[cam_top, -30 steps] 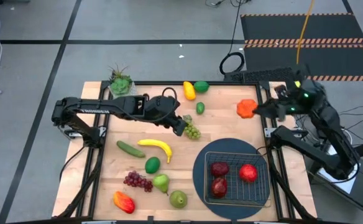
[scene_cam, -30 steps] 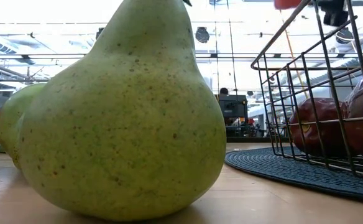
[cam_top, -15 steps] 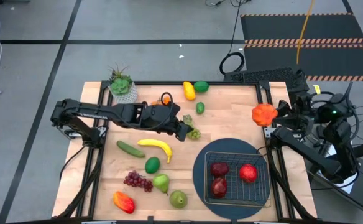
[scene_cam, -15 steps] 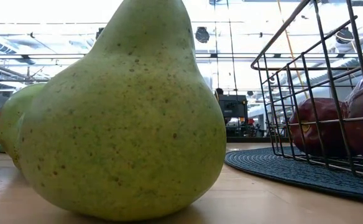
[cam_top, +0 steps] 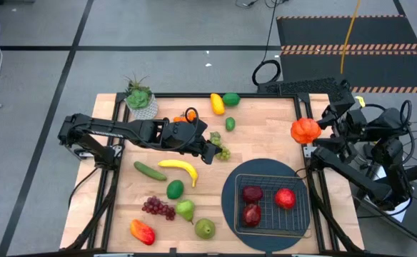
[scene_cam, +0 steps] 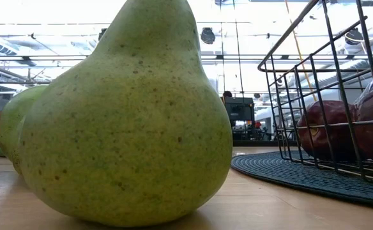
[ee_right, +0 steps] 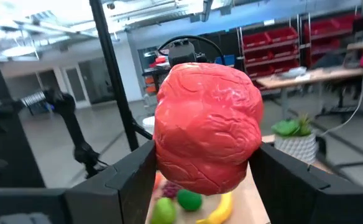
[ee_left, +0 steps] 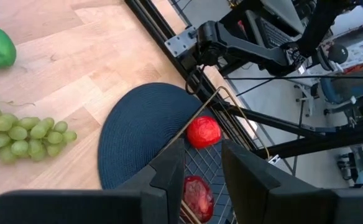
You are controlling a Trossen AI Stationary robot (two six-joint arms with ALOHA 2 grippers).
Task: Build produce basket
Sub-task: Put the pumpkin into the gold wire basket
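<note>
The right claw [cam_top: 310, 130] is clamped on a lumpy orange-red toy fruit [cam_top: 305, 129], held in the air at the right edge of the wooden table [cam_top: 258, 135], well apart from the small dark wire-mesh basket [cam_top: 298, 207]. The right wrist view shows its 2 fingers pressed against both flanks of the fruit [ee_right: 207, 135], spread wide to take its bulk.

The step in hand looks like carrying this fruit to the basket. To do it well, the arm should swing toward the near right part of the table, stop over the bare part of the mesh, lower until the fruit is just above the wire floor, and only then let go. A drop from height could bounce it off the low sides or knock the 3 red fruits already inside: 1 bright red [cam_top: 285, 198] and 2 dark red [cam_top: 252, 193] [cam_top: 251, 214]. The basket sits on a round dark blue woven mat [cam_top: 230, 189].

The left claw [cam_top: 213, 148] hovers mid-table, just beside a bunch of green grapes [cam_top: 222, 151]. Its fingers [ee_left: 169, 168] are only narrowly apart and grasp nothing; the grapes [ee_left: 20, 137] lie on the table beyond them.
</note>
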